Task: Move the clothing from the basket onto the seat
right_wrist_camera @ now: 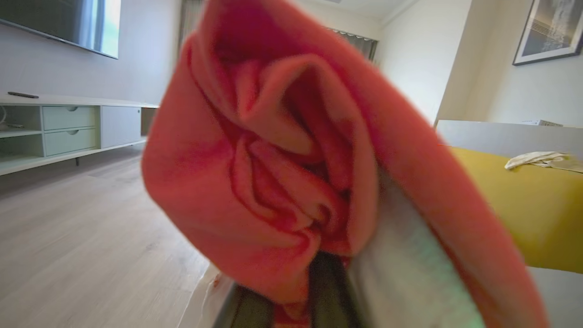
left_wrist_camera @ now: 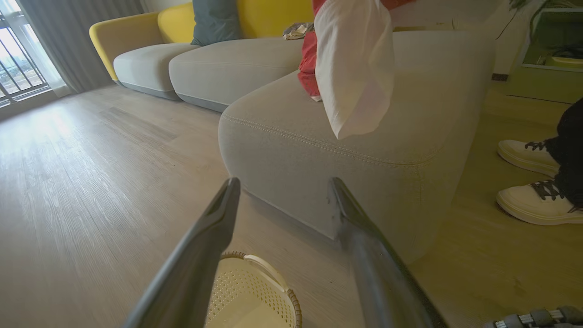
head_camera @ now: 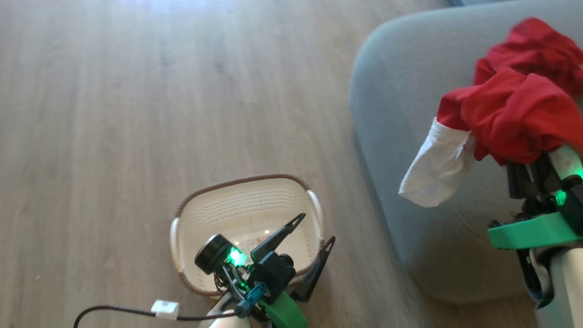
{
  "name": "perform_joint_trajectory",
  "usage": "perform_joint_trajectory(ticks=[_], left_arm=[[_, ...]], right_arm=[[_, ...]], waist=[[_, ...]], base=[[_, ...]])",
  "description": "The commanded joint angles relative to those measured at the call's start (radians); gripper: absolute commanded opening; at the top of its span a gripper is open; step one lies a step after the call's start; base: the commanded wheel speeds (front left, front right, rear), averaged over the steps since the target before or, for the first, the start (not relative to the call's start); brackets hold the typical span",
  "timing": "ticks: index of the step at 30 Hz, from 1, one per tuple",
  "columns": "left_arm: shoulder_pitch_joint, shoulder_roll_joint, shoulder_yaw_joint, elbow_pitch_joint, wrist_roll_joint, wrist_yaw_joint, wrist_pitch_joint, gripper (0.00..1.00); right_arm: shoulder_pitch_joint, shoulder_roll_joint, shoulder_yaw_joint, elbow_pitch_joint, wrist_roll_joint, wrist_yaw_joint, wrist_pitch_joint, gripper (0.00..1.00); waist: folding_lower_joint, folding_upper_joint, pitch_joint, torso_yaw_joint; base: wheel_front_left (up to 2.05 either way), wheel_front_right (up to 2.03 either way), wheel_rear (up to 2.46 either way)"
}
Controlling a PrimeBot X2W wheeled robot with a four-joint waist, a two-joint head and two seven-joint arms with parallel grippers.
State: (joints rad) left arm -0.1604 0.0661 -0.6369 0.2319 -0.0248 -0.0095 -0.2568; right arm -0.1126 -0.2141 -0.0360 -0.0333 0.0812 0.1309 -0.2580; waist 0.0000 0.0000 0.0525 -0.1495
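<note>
While the right gripper (head_camera: 528, 167) stands over the seat (head_camera: 401, 91), its dark fingers are buried in the clothing (head_camera: 510, 105) and clamped on it. The soft red fabric is bunched in deep rounded folds, and a limp white sleeve-like part hangs free from its lower edge. In the right wrist view the same crumpled red cloth (right_wrist_camera: 273, 182) wraps over the right gripper (right_wrist_camera: 325, 291), with a pale panel beside it. In the left wrist view the white part (left_wrist_camera: 355, 68) dangles above the seat (left_wrist_camera: 296, 136); whether the red folds behind it touch the cushion cannot be told.

The seat is a broad grey block of woven upholstery with rounded corners. A pale stitched seam runs just below its top edge.

The basket (head_camera: 241, 178) stands on the wood-grain plank floor (head_camera: 114, 114), near the seat's side and apart from it. It is a cream plastic rounded rectangle with rows of small holes in its walls, a brown woven-look rim, a looped handle at each side and a glossy floor.

The left gripper (head_camera: 318, 226) hangs above the basket's right part with its two long tapered fingers spread apart and nothing between them. In its own view the left gripper (left_wrist_camera: 284, 182) points toward the seat's front, the basket (left_wrist_camera: 255, 291) below it.

A dark cable with a white tag (head_camera: 165, 309) crosses the lower edge. A person's pale laced shoes (left_wrist_camera: 528, 200) rest on the floor beyond the seat.
</note>
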Motion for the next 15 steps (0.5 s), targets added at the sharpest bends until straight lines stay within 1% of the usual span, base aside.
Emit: perform_joint_trajectory(ticks=[1,7,8,15], left_arm=[[-0.045,-0.008,0.036,-0.04,0.011,-0.004,-0.005,1.0],[-0.059,-0.007,0.027,-0.043,0.017,-0.009,-0.005,1.0],[-0.059,-0.007,0.027,-0.043,0.017,-0.009,-0.005,1.0],[-0.078,0.0,0.011,-0.044,0.024,-0.016,-0.005,1.0]], right_arm=[[-0.042,-0.01,0.005,-0.043,-0.005,0.0,-0.004,0.0],[-0.043,-0.001,-0.015,-0.048,-0.001,0.0,-0.004,0.0],[-0.043,-0.001,-0.015,-0.048,-0.001,0.0,-0.004,0.0],[-0.046,0.017,-0.021,-0.051,0.003,0.0,-0.004,0.0]], waist=[[0.0,0.0,0.026,-0.07],[0.0,0.0,0.046,-0.167],[0.0,0.0,0.046,-0.167],[0.0,0.0,0.071,-0.262]], base=[[0.0,0.0,0.0],[0.0,0.0,0.0],[0.0,0.0,0.0],[0.0,0.0,0.0]])
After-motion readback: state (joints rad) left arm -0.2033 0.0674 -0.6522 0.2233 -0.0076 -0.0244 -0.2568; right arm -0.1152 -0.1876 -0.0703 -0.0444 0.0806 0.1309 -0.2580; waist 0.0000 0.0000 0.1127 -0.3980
